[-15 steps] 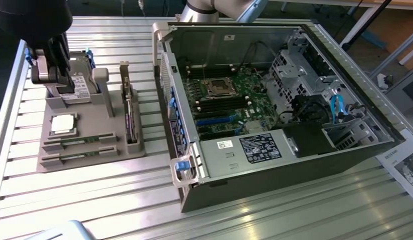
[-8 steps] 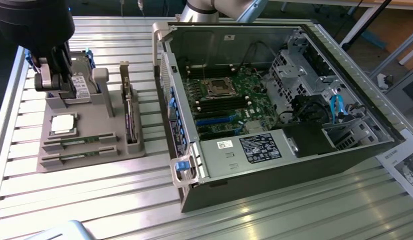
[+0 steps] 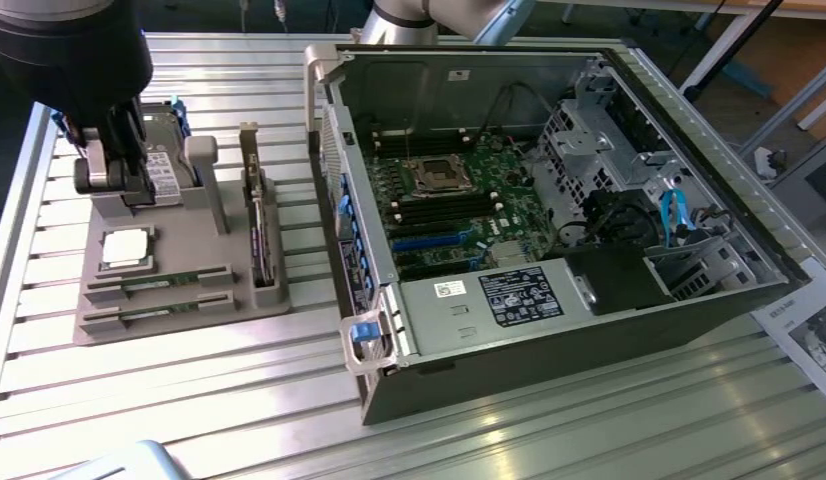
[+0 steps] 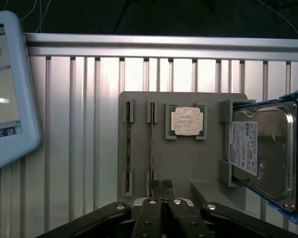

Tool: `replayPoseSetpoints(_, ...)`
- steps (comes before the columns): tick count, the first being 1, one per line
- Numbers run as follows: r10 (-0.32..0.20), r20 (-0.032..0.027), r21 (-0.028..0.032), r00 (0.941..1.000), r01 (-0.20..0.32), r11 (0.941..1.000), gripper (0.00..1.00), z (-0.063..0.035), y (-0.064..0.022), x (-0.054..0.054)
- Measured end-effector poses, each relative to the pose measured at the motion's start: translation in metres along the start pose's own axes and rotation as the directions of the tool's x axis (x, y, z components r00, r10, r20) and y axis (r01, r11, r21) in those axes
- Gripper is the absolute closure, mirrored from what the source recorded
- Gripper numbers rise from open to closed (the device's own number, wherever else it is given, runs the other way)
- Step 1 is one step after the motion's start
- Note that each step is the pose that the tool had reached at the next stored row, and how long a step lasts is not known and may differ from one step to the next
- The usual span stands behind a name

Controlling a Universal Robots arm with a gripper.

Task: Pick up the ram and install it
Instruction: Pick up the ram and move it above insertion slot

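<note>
Two slim green ram sticks (image 3: 160, 281) (image 3: 157, 311) stand on edge in slots of the grey holder (image 3: 186, 250), beside the silver processor (image 3: 126, 248). From the wrist, the rams appear as thin strips (image 4: 151, 144) (image 4: 128, 144). My gripper (image 4: 160, 185) is shut with nothing between its fingertips. It hangs above the holder, roughly in line with the ram strip closer to the processor (image 4: 186, 120). In the exterior view the gripper (image 3: 109, 180) sits at the holder's far end, by the hard drive (image 3: 160, 165).
An open computer case (image 3: 733, 240) lies to the exterior view's right, its motherboard (image 3: 447, 205) and memory slots exposed. A dark expansion card (image 3: 262, 240) stands upright on the holder's edge. The hard drive (image 4: 260, 153) and a tablet (image 4: 5, 89) flank the holder.
</note>
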State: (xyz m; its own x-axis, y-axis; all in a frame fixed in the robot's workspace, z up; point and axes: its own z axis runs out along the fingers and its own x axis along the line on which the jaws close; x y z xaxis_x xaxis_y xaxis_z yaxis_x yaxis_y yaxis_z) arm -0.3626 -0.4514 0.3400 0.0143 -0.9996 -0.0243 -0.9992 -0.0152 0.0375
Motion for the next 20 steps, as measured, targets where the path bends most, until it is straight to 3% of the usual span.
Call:
replayPoseSetpoints(8,-0.001,0.0000,0.0000,1.0000,0.001,1.0000,0.90,0.0089,-0.0003,0.0032)
replayPoseSetpoints(17,-0.001,0.0000,0.0000,1.0000,0.001,1.0000,0.90,0.0095,-0.0003,0.0034)
replayPoseSetpoints(20,-0.001,-0.0001,0.0000,1.0000,0.001,1.0000,0.83,0.0095,-0.0003,0.0034)
